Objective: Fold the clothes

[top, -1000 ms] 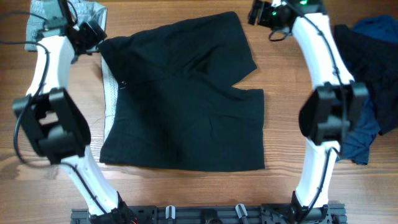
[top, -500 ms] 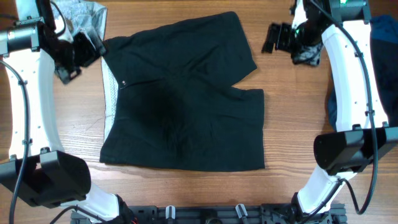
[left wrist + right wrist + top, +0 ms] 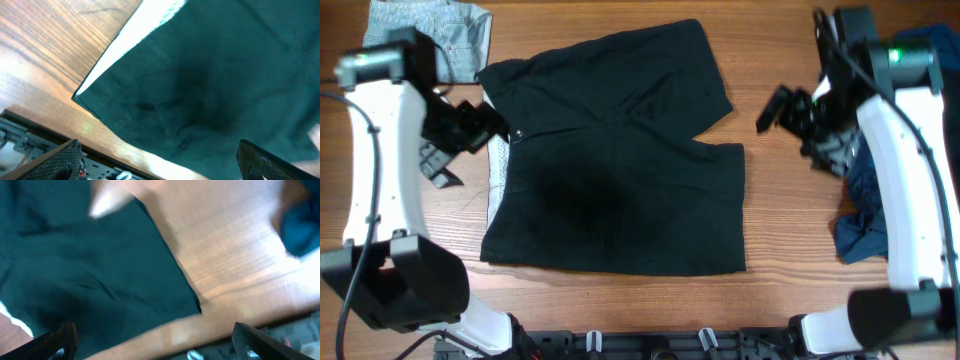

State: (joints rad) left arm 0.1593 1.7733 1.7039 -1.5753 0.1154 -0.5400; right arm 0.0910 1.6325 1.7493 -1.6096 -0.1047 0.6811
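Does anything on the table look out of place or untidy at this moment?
Nothing is damaged or spilled. The black shorts lie flat, but a strip of pale lining shows along their waistband edge, and a blue garment sits crumpled at the far right.

1. Overhead: fixed above, facing straight down. Distant and wide; takes in the whole black shorts (image 3: 620,170), the table (image 3: 790,300) and both arms.
2. Left wrist: close, tilted. Looks out past the left gripper (image 3: 157,160) onto a shorts corner just ahead.
3. Right wrist: close, blurred. Looks past the right gripper (image 3: 155,342).
4. Shared by all three: shorts and wood.
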